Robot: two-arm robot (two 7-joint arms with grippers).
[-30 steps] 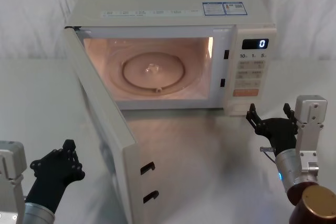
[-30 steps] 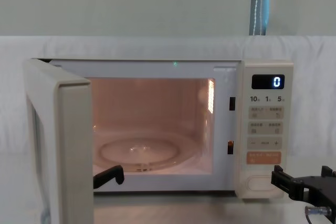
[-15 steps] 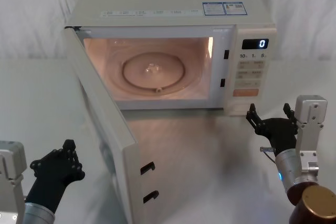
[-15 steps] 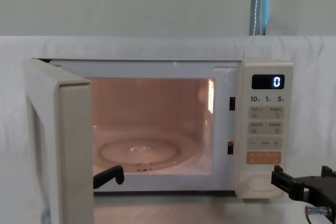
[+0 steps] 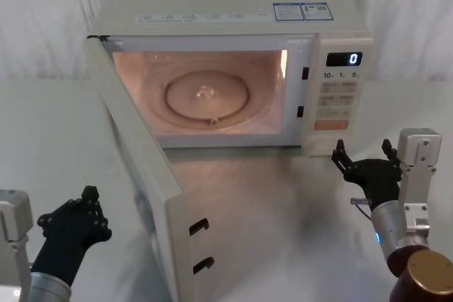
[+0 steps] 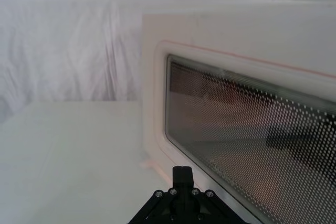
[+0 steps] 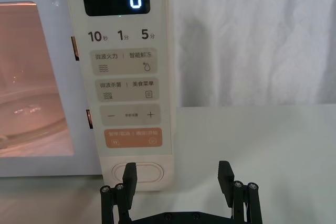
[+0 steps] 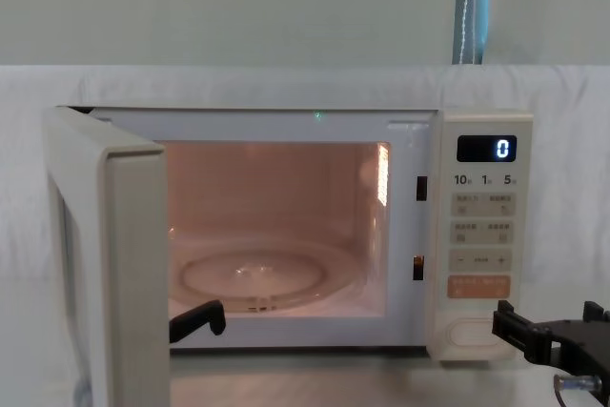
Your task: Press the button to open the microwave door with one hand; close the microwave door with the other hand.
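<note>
Head view shows the microwave door point(image 5: 145, 175) swung wide open, the light on inside the microwave point(image 5: 233, 12). The left gripper point(image 5: 74, 221) has hardly moved since 1 second ago, beside the door's outer face; I cannot tell how its fingers stand. The right gripper point(image 5: 362, 160) has not moved, fingers spread wide, just in front of the button point(image 7: 140, 173). Opening looks done; pushing the door shut comes next.
</note>
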